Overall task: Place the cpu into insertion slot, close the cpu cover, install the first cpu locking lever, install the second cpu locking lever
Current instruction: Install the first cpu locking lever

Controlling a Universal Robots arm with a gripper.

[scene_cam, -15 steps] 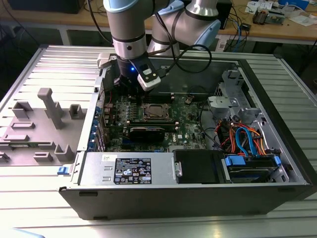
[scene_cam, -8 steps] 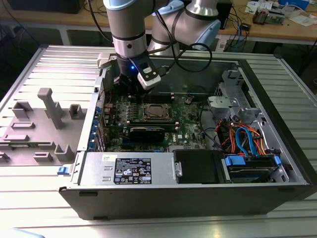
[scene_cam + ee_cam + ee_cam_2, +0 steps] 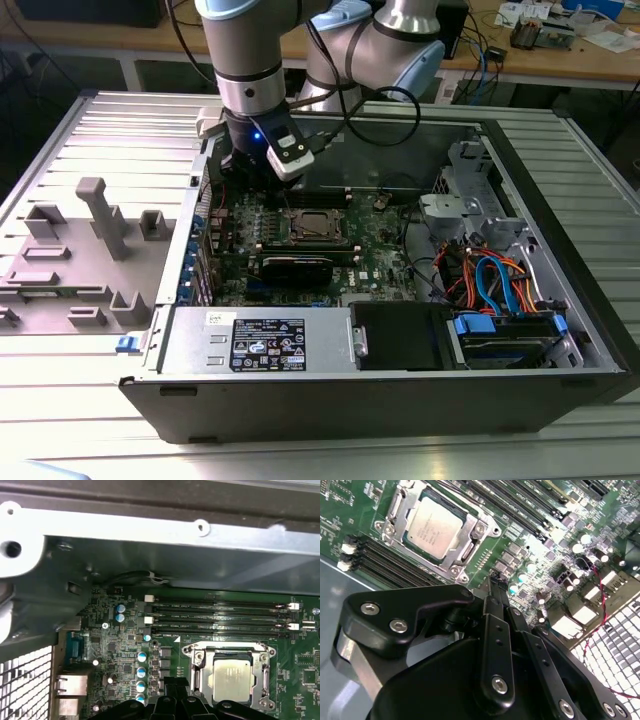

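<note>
An open computer case (image 3: 400, 400) was seen lying on its side, with the green circuit board (image 3: 385, 262) mounted on its floor. The gripper (image 3: 492, 584) was held just above the board, its fingers pressed together on nothing, near 1 corner of the insertion slot (image 3: 318, 226). The slot was set between 2 banks of memory slots (image 3: 385, 562). The cpu cover (image 3: 462, 555) was laid down around the cpu (image 3: 432, 527), which was seated in the slot. The cpu was judged light, stiff and smooth-topped, fragile underneath, and best taken by opposite edges.
</note>
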